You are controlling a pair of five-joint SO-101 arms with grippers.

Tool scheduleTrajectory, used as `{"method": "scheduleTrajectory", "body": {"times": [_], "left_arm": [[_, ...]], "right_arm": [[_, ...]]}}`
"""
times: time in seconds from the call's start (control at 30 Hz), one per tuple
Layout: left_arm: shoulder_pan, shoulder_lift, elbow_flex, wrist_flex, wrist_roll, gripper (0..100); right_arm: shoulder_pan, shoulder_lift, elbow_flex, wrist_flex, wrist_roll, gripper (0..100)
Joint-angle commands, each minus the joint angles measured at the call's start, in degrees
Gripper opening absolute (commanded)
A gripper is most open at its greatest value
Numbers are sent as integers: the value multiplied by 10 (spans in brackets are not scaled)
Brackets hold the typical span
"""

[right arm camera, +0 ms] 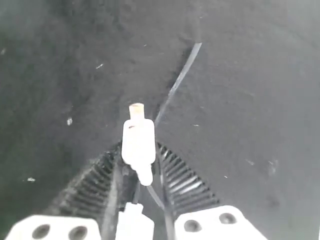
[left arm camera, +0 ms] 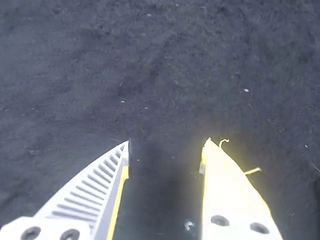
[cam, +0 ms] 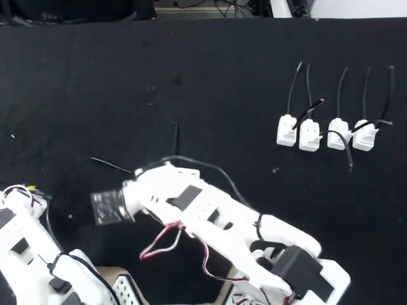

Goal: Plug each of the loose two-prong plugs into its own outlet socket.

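Pinched between the right gripper's (right arm camera: 138, 150) ribbed black fingers (right arm camera: 185, 177) sits the small white two-prong plug (right arm camera: 138, 142), its tip pointing forward, which I judge is so it can be pushed straight into a socket. A thin black cord (right arm camera: 179, 75) runs off from behind it over the black cloth table (cam: 191, 70). The row of four white outlet sockets (cam: 337, 134) lies well apart from it, toward the table's far right. My left gripper (left arm camera: 167, 141) hovers partly open over bare cloth, holding nothing. I can't count the prongs. Black leads crowd every socket, so I can't tell which one is free.
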Motion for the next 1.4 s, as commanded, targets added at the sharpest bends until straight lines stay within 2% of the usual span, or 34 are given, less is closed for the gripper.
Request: {"method": "scheduleTrajectory", "body": {"times": [0.0,0.2,0.3,0.43,0.57,0.7,0.87,1.03,1.2,1.37], "left_arm": [[22,-12,-36,-3,5,233],[44,-7,-32,-3,1,233],[61,-9,-32,-2,1,233],[102,-11,-31,20,-18,233],[145,-7,-31,26,-55,233],[160,-12,-19,22,-72,233],[160,-12,-21,21,-76,233],[160,-11,-16,20,-76,233],[160,-7,-9,4,-76,233],[160,-12,20,-42,-76,233]], "right_arm": [[53,-68,-142,142,-76,10],[192,-103,-347,308,-229,10],[246,-98,-402,378,-290,10],[283,-96,-438,502,-305,10],[285,-96,-436,636,-306,11],[272,-96,-372,699,-301,11],[270,-96,-215,677,-278,11],[270,-102,-26,549,-204,11],[270,-97,69,403,-222,11],[270,-97,103,389,-225,21]]}}
